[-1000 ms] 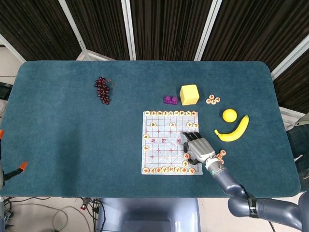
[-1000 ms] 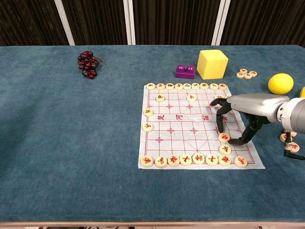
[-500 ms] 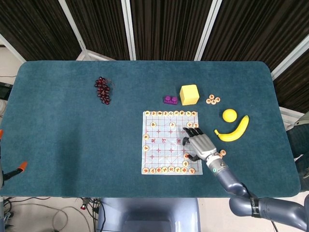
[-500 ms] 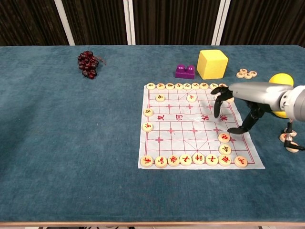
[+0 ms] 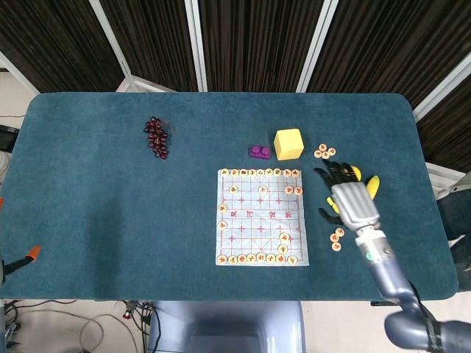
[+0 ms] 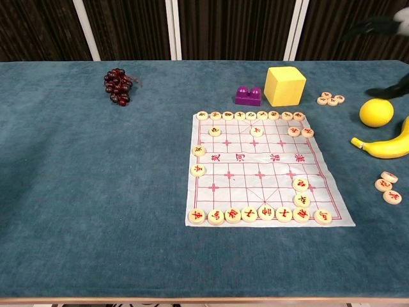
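Since a second ago, the right hand [image 5: 349, 198] rose off the board [image 5: 261, 215] toward three o'clock, fingers apart and empty, above the banana [image 6: 385, 146]; left hand open and still.

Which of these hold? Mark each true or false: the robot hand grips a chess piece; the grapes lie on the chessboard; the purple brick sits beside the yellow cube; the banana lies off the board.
1. The right robot hand grips a chess piece: false, it hangs above the banana with fingers spread, holding nothing.
2. The grapes lie on the chessboard: false, they lie apart on the table.
3. The purple brick sits beside the yellow cube: true.
4. The banana lies off the board: true.
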Controlling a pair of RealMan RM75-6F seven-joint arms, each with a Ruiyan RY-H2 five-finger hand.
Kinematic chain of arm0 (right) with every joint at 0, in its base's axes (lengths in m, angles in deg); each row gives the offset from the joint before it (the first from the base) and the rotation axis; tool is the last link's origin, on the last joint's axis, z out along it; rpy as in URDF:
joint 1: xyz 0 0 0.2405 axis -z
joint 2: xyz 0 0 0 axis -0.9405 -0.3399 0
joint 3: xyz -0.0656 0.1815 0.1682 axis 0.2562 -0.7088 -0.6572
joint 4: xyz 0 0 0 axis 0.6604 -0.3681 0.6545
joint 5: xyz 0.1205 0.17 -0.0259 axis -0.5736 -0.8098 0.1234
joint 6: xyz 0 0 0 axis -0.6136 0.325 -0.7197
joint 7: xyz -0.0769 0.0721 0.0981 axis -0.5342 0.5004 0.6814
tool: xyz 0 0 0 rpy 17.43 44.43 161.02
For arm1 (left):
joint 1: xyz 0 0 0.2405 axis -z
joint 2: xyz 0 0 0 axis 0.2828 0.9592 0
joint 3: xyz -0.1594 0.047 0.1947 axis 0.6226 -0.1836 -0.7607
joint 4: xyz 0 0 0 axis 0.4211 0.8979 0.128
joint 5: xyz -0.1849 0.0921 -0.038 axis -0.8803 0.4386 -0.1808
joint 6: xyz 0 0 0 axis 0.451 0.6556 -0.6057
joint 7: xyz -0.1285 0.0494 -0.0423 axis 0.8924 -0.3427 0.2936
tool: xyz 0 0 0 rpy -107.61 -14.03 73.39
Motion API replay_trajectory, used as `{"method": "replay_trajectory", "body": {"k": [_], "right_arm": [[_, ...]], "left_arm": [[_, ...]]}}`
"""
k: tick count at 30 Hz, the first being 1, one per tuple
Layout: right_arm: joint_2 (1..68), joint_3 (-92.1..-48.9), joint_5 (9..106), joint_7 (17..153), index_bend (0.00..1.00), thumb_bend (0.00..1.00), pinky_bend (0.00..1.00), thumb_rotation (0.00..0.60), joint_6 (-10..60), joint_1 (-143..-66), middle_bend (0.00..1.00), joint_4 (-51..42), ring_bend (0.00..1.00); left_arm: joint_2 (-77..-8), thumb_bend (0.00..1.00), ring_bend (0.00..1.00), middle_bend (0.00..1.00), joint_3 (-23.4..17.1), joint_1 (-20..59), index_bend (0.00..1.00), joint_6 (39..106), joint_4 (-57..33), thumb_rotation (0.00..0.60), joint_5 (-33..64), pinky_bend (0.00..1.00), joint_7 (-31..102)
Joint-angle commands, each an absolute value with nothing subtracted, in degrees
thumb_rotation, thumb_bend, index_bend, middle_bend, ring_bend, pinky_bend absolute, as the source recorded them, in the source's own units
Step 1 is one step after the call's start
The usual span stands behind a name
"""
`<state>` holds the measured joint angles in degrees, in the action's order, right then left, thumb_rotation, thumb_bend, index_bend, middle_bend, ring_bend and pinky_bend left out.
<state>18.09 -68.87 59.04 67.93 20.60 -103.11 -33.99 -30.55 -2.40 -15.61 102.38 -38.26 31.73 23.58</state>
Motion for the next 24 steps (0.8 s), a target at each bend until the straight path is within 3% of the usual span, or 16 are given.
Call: {"method": "replay_trajectory", "body": {"k": [1, 7, 11, 24], "right_arm": [[14.15, -63.76, 70.41, 68.91, 0.12, 0.37, 0.02, 0.600, 6.81, -92.81, 0.00, -37.78, 0.00], [16.19, -56.73, 80.88, 72.41, 0.12, 0.37, 0.02, 0.600, -4.94, -82.36, 0.00, -32.94, 0.00], [19.22, -54.53, 84.74, 72.43, 0.12, 0.37, 0.02, 0.600, -8.03, -78.68, 0.00, -27.36, 0.00], [22.93, -56.77, 83.48, 68.85, 0.07, 0.37, 0.02, 0.600, -6.64, -75.70, 0.00, -21.01, 0.00]], "left_arm": [[-30.58, 0.03, 0.00, 0.00, -2.40, -15.59, 0.04, 102.33, -38.25, 0.600, 31.70, 0.04, 23.51], [-30.39, 0.03, 0.00, 0.00, -2.30, -15.75, 0.04, 102.64, -38.38, 0.600, 31.70, 0.04, 23.71], [-30.08, 0.03, 0.00, 0.00, -2.24, -15.85, 0.04, 102.53, -38.42, 0.600, 31.45, 0.04, 24.13], [-29.28, 0.03, 0.00, 0.00, -2.22, -16.06, 0.04, 101.99, -39.36, 0.600, 30.28, 0.04, 23.77]]}}
